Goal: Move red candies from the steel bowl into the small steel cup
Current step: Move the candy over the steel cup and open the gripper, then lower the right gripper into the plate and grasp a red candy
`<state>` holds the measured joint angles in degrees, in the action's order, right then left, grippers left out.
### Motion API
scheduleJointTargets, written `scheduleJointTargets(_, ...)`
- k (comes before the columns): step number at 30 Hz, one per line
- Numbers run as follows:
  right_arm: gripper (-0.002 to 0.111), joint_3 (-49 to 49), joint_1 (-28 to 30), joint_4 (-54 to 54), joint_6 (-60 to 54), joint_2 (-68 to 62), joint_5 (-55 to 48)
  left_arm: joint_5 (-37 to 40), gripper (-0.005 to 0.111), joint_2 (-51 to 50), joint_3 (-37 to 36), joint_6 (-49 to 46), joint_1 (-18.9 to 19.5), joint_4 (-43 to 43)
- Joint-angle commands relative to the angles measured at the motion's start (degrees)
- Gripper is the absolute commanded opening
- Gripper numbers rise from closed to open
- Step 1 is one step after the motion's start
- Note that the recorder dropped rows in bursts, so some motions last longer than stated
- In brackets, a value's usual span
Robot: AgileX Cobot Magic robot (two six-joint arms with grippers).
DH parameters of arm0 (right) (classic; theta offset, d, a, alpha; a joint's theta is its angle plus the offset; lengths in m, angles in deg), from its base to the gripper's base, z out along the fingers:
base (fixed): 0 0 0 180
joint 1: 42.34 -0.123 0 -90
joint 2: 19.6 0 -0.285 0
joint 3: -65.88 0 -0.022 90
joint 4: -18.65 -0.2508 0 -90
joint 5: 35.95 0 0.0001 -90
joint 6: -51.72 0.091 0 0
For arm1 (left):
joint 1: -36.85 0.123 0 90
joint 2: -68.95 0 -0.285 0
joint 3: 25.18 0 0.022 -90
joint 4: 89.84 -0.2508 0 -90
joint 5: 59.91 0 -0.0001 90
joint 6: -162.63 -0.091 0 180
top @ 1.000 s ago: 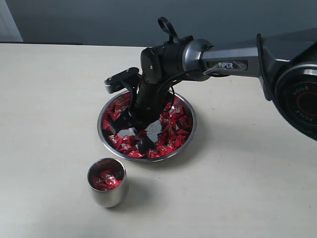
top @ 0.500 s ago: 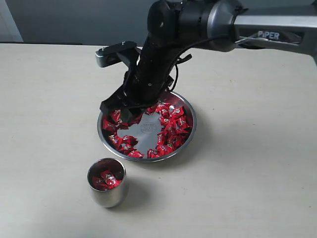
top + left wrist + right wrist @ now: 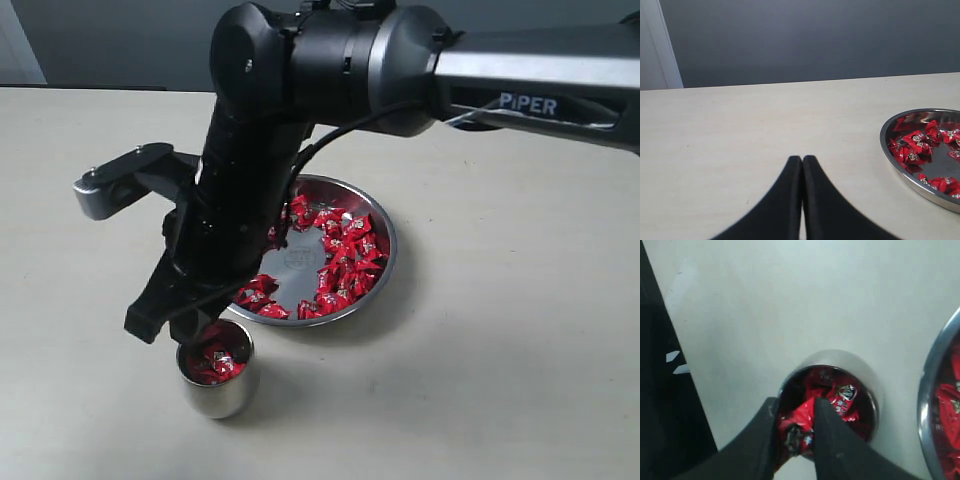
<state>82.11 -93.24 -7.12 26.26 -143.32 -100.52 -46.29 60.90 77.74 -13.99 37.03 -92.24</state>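
Observation:
The steel bowl (image 3: 386, 262) holds many red candies (image 3: 345, 250) around a bare centre. In front of it stands the small steel cup (image 3: 222, 392), with a few red candies (image 3: 212, 362) inside. My right gripper (image 3: 193, 326) hangs just above the cup's mouth, shut on one red candy (image 3: 801, 424) that is pinched between its black fingers (image 3: 832, 432). The right wrist view looks straight down into the cup (image 3: 869, 377), with the bowl's rim (image 3: 931, 390) beside it. My left gripper (image 3: 801, 161) is shut and empty over bare table, with the bowl (image 3: 888, 148) off to its side.
The right arm's dark body (image 3: 300, 90) reaches over the bowl and hides its near-left part. A light tabletop (image 3: 500, 380) surrounds bowl and cup. A grey wall (image 3: 805, 40) stands behind the table's far edge.
My right gripper has risen out of the bowl with a candy and swung forward-left, from over the bowl to just above the cup.

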Motion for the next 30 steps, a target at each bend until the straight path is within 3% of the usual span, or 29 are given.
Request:
scheduleJointTargets(1,0.001,-0.1,-0.6,2.0,-0.5,0.5,-1.1,-0.3,0.0,0.3,-0.1,0.1,0.3,0.0)
scheduleJointTargets(4,0.003,-0.1,-0.6,2.3,-0.5,0.5,-1.5,-0.3,0.0,0.3,-0.1,0.1,0.3,0.0)
scheduleJointTargets(11,0.047,-0.1,-0.6,3.6,-0.5,0.5,-2.6,-0.3,0.0,0.3,-0.1,0.1,0.3,0.0)
scheduleJointTargets(16,0.047,-0.1,-0.5,4.2,-0.2,0.5,-2.4,-0.3,0.0,0.3,-0.1,0.1,0.3,0.0)
scheduleJointTargets(23,0.047,-0.1,-0.4,27.6,18.2,0.4,14.3,-0.3,0.0,0.3,-0.1,0.1,0.3,0.0)
scheduleJointTargets(30,0.047,-0.1,5.0,23.6,18.7,-3.3,16.8,-0.3,0.0,0.3,-0.1,0.1,0.2,0.1)
